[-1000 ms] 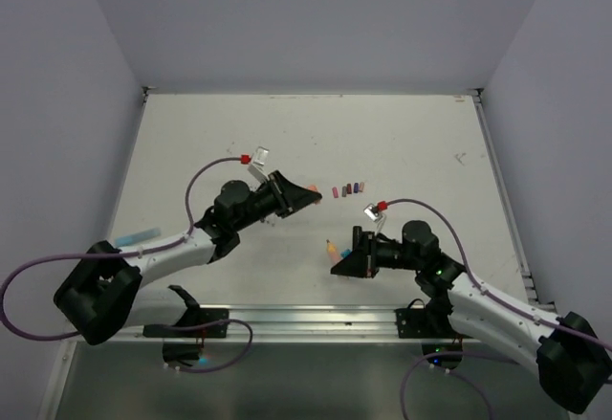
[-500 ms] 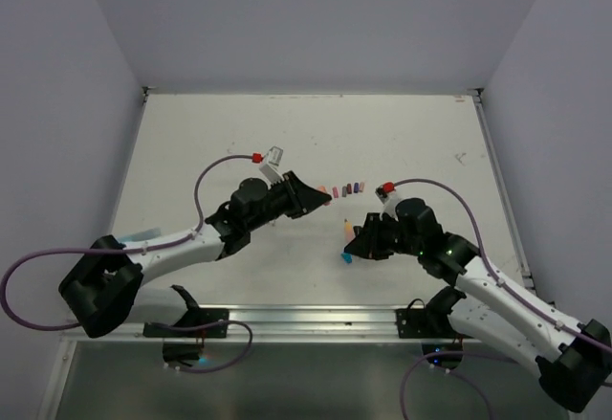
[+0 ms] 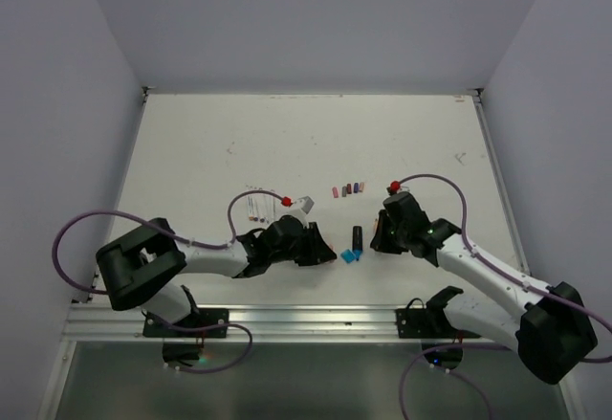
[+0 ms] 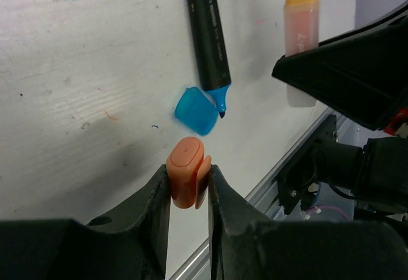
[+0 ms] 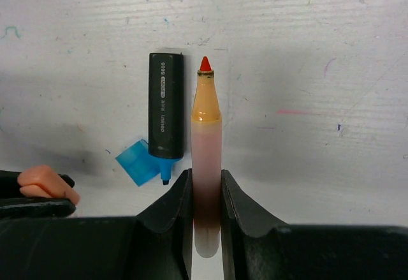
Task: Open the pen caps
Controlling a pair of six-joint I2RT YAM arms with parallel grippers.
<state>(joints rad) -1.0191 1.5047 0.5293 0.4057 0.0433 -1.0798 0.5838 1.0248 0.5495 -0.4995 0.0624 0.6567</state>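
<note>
My left gripper (image 4: 188, 175) is shut on an orange marker cap (image 4: 185, 181), held low over the table; it shows in the top view (image 3: 322, 248) near the middle front. My right gripper (image 5: 206, 181) is shut on the uncapped salmon marker body (image 5: 207, 140), its red tip pointing away; it shows in the top view (image 3: 376, 236) too. Between them a black marker (image 3: 356, 237) lies uncapped, blue tip toward the near edge, with its blue cap (image 3: 349, 256) loose beside the tip. A row of several tiny caps (image 3: 349, 189) lies farther back.
Thin white pen barrels (image 3: 255, 207) lie left of centre behind my left arm. The metal rail (image 3: 306, 320) runs along the table's near edge. The two grippers are close together, the black marker (image 5: 166, 104) and blue cap (image 5: 139, 163) between them.
My left gripper has swung toward the near edge with the orange cap. My right gripper has moved right and back with the salmon marker. The black marker and blue cap now show between them.
</note>
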